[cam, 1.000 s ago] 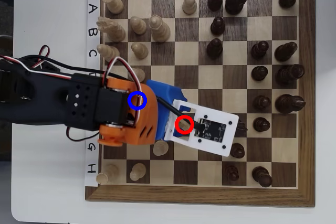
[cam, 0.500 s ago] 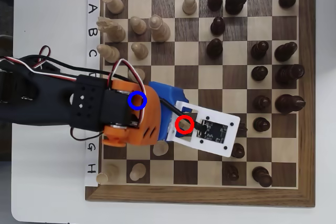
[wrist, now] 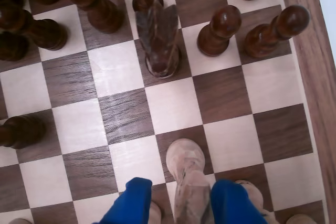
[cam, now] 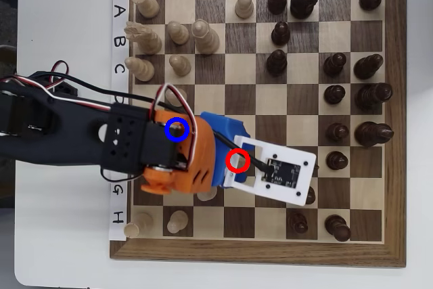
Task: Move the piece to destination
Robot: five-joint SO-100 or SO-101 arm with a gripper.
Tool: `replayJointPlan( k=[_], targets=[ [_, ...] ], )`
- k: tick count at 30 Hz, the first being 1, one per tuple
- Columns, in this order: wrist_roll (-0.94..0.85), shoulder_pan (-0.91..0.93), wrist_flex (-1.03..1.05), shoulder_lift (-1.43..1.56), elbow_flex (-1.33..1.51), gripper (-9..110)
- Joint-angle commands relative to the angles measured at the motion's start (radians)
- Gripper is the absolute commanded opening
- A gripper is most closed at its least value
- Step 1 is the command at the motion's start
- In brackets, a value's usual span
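In the wrist view the piece (wrist: 186,174), a pale carved knight, stands at the bottom between the two blue fingers (wrist: 131,203) of my gripper (wrist: 181,184). The right finger lies against it. A narrow gap shows on the left, so the gripper reads as open around the knight. In the overhead view the white camera plate (cam: 281,174) and the blue gripper body (cam: 223,133) hide the knight. The blue ring (cam: 186,130) of the destination is drawn over the orange wrist, and the square under it is hidden. A red ring (cam: 246,160) sits over the gripper.
Dark pieces crowd ahead of the gripper: a tall carved one (wrist: 158,35) and pawns (wrist: 218,30), (wrist: 270,30). More pale pieces (wrist: 252,192) stand close beside the fingers. The board's wooden rim (wrist: 312,77) runs along the right. Pale pieces (cam: 177,32) fill the overhead view's upper left.
The arm has swung a little down and to the right in the overhead view, carrying the camera plate further over the board. No piece on the board has visibly shifted.
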Motion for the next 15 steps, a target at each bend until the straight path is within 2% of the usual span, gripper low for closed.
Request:
replayJointPlan(
  k=[1,15],
  targets=[
    [-0.041,0.049,-0.063,0.017,-0.040,17],
    [0.011,0.037,0.080,0.037,-0.048,15]
  ],
)
